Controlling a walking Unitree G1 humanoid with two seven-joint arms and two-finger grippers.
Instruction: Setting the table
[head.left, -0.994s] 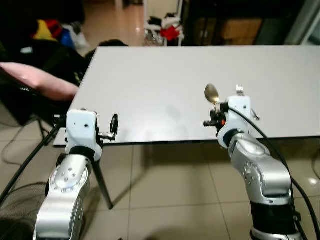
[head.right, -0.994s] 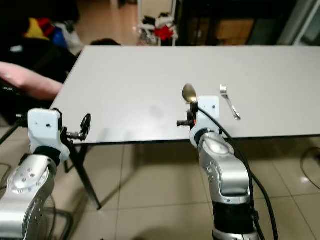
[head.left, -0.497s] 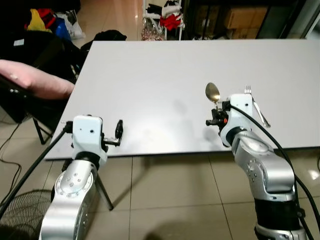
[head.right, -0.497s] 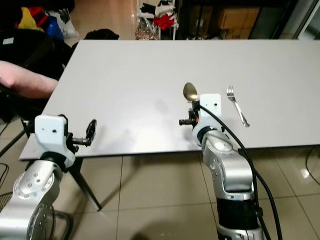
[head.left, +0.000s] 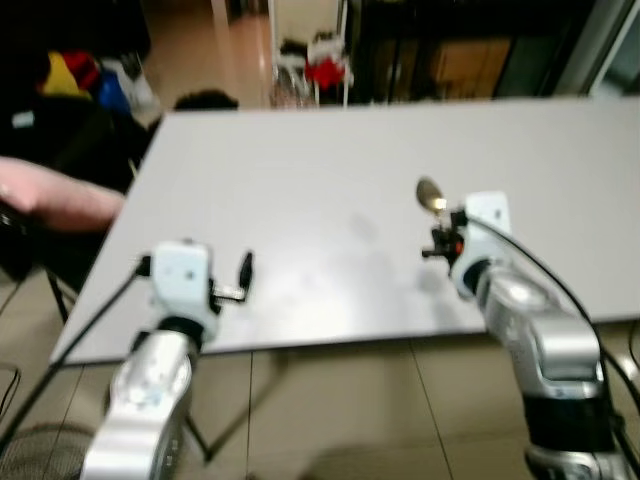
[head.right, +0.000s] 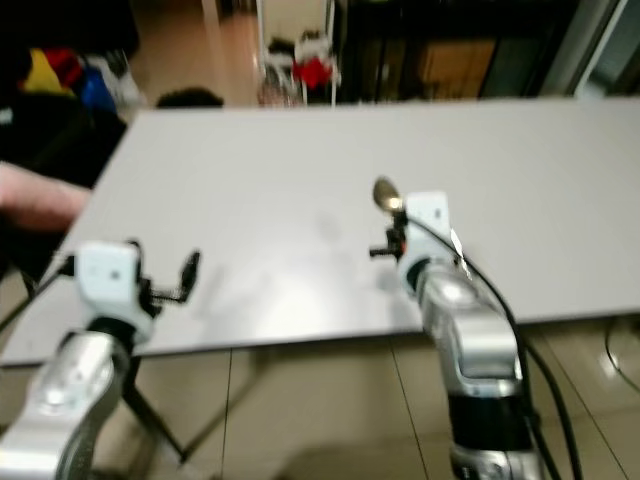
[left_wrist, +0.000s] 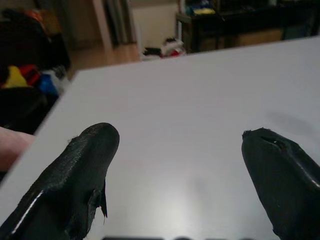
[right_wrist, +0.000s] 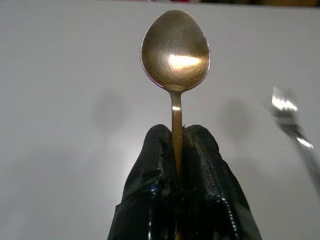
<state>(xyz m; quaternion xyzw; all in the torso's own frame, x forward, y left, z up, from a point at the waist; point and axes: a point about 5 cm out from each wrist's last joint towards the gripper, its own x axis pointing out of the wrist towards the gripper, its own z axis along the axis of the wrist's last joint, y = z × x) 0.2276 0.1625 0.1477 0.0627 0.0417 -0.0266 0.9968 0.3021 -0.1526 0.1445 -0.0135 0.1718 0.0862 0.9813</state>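
Two hands hang over the near edge of the grey surface (head.left: 330, 200). At about 3 o'clock in the head views, the right hand (right_wrist: 176, 145) has its fingers pinched fully together on the handle of a spoon (right_wrist: 175, 50). From the grip the spoon points straight out toward 12 o'clock, its bowl well clear of the fingertips and catching a bright glint. The wrist view shows the handle running down between the two black pads, touching both. In the head views the bowl (head.left: 430, 193) rises just past the white wrist housing, above the surface.

A fork (right_wrist: 292, 122) lies on the surface just off to the right hand's own right side, at about 3 o'clock from the spoon bowl in the wrist view. It is blurred, apart from the hand and not touching the spoon.

At about 9 o'clock, the left hand (left_wrist: 185, 165) holds nothing; its fingers (left_wrist: 82, 170) stand wide apart with bare surface between them. It sits near the left front corner of the surface.

Both head views are blurred.
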